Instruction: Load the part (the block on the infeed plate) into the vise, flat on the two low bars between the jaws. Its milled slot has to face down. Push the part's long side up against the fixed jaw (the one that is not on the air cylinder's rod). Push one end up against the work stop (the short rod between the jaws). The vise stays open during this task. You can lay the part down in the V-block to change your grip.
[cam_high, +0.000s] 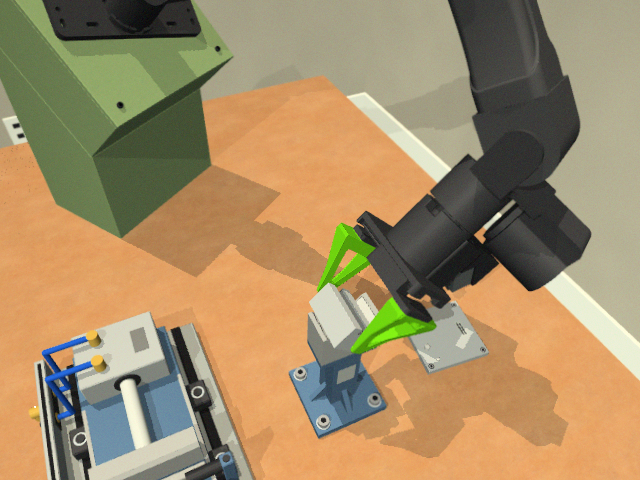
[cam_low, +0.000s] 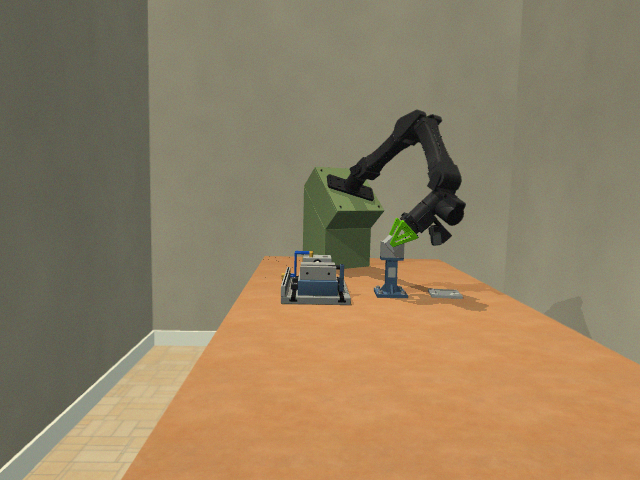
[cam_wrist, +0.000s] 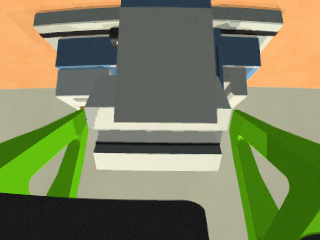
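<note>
From above, the block lies tilted in the groove of the stand, which is bolted on a blue foot near the middle of the desk. The tool straddles the block with its green fingers spread, one on each end of the block, and a sliver of gap shows at each tip, so the tool is released and grips nothing. Just beside the stand, toward the desk's right edge, lies the flat grey plate, half under the arm. The vise sits at the near left corner of this view, well apart from the block, with a white rod running between its grey blocks. A green pedestal stands at the far left.

From the side, the arm reaches down from the pedestal at the desk's far end to the stand. The tool is at the top of the stand, where the block shows as a pale tilted shape. The vise stands to the left toward the desk's left edge, the plate to the right.

At the wrist, the block fills the centre, dead ahead between the fingers, which stand clear of its ends on both sides. The vise and desk show behind it.
</note>
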